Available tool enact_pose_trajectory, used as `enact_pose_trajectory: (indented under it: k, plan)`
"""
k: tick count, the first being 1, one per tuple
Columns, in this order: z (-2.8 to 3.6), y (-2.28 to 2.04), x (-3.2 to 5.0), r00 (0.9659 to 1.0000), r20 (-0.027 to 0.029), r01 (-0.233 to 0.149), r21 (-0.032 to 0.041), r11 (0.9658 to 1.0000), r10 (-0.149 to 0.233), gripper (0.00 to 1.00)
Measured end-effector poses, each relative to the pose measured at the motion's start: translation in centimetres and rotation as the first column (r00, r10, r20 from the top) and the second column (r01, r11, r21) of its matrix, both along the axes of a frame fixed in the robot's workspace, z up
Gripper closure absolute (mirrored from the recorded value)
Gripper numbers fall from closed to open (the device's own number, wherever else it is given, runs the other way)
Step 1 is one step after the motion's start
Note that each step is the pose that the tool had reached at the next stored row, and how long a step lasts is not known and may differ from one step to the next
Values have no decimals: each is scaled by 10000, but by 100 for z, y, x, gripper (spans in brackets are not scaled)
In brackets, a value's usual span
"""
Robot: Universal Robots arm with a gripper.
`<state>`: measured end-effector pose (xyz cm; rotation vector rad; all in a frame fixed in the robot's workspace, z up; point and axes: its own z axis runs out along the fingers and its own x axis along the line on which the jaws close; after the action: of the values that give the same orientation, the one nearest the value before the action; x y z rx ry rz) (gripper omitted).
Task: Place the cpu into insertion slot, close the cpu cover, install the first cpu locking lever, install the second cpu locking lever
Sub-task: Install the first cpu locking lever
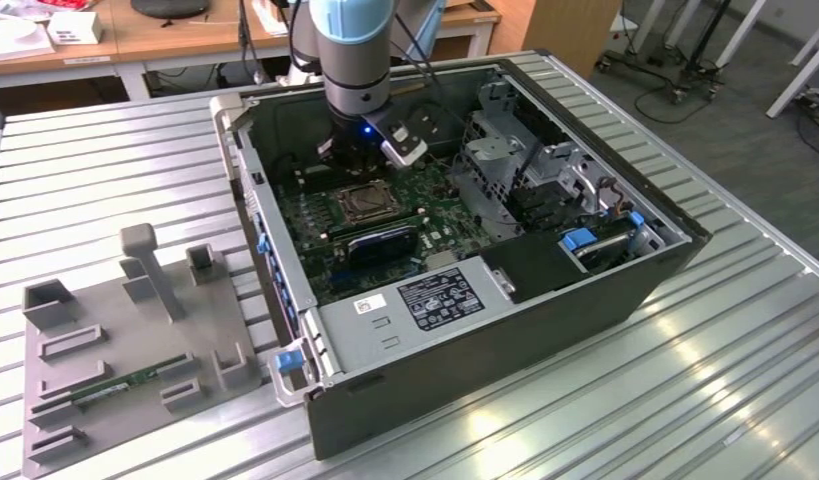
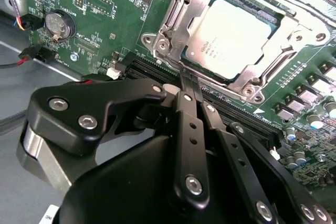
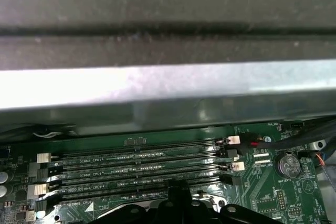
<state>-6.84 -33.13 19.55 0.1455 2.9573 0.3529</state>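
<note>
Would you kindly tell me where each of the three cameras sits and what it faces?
Exterior view: off the arm, above, looking down on the open computer case and the arm.
Second wrist view: on the arm, behind the gripper, facing the cpu under the cpu cover.
First wrist view: on the arm, facing the memory slots and case wall.
Both wrist views share the coin battery.

My exterior view looks down at an angle on the open case (image 1: 476,250) from well back. My second wrist view sits close over the gripper (image 2: 188,85), facing the board (image 2: 121,19). My first wrist view faces the slots (image 3: 136,169) closely; both wrist views share that board.
</note>
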Motion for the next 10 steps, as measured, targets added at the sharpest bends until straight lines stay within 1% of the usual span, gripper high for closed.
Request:
enact_pose_trajectory:
  k: [2, 6, 10]
  plan:
    - [1, 0, 10, 10000, -4, -1, -2, 10000, 1, 89]
    - [1, -2, 44, 10000, -31, 0, -2, 10000, 0, 89]
    - [-4, -9, 51, 10000, -30, 0, 7, 10000, 0, 89]
